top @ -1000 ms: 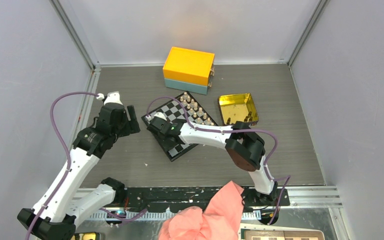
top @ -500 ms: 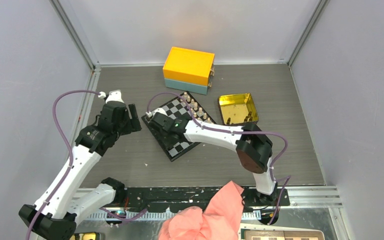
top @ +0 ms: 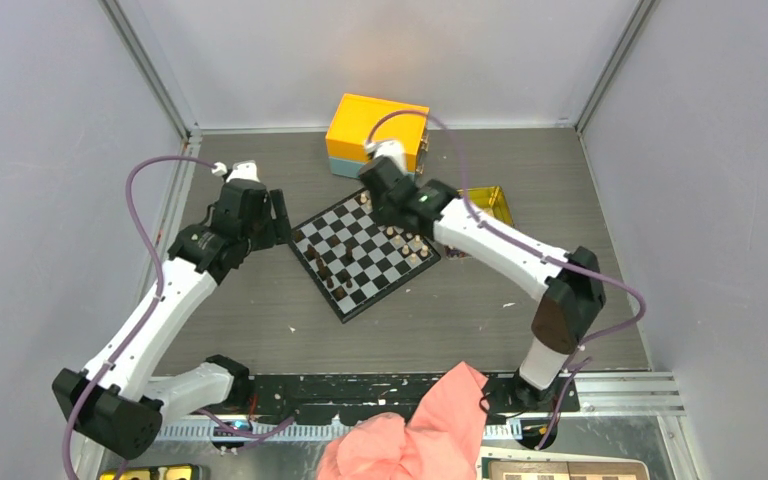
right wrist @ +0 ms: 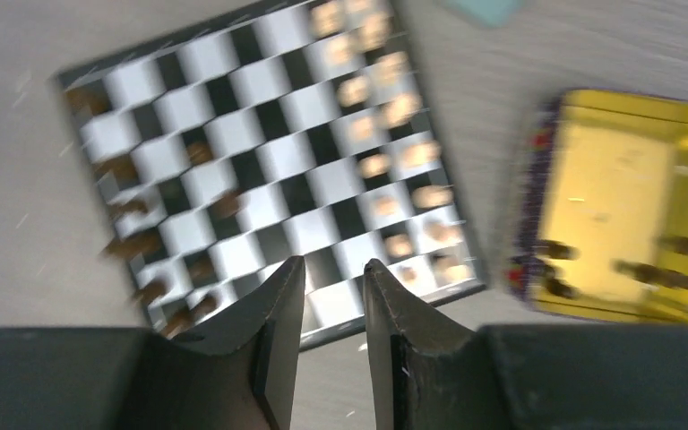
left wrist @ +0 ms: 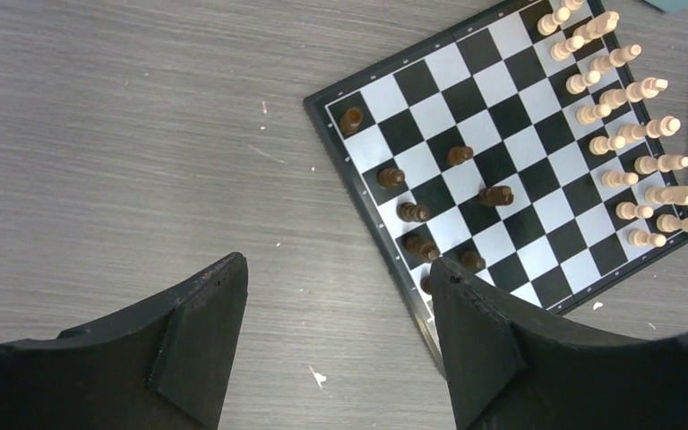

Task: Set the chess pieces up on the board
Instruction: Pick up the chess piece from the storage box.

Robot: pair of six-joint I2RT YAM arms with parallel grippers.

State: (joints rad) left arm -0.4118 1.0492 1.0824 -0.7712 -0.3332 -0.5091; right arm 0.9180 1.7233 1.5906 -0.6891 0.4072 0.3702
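The black-and-white board (top: pixel 360 262) lies turned at an angle on the grey table. Light pieces (top: pixel 400 235) stand in two rows along its right side. Several dark pieces (top: pixel 335 262) stand scattered on its left side. My left gripper (top: pixel 282 222) hovers wide open and empty just left of the board (left wrist: pixel 502 116), above bare table (left wrist: pixel 336 269). My right gripper (top: pixel 372 188) is raised over the board's far corner, its jaws a little apart and empty (right wrist: pixel 333 269). The blurred right wrist view shows the board (right wrist: pixel 260 152) and more dark pieces (right wrist: pixel 654 273) lying in a gold tin (right wrist: pixel 627 215).
The gold tin (top: pixel 485 205) sits right of the board, partly hidden by my right arm. An orange box on a teal base (top: pixel 375 128) stands behind the board. A pink cloth (top: pixel 410 430) lies at the near edge. Grey walls enclose the table.
My right gripper has lifted from the board's near-left part and swung to its far corner by the orange box. My left gripper has edged closer to the board.
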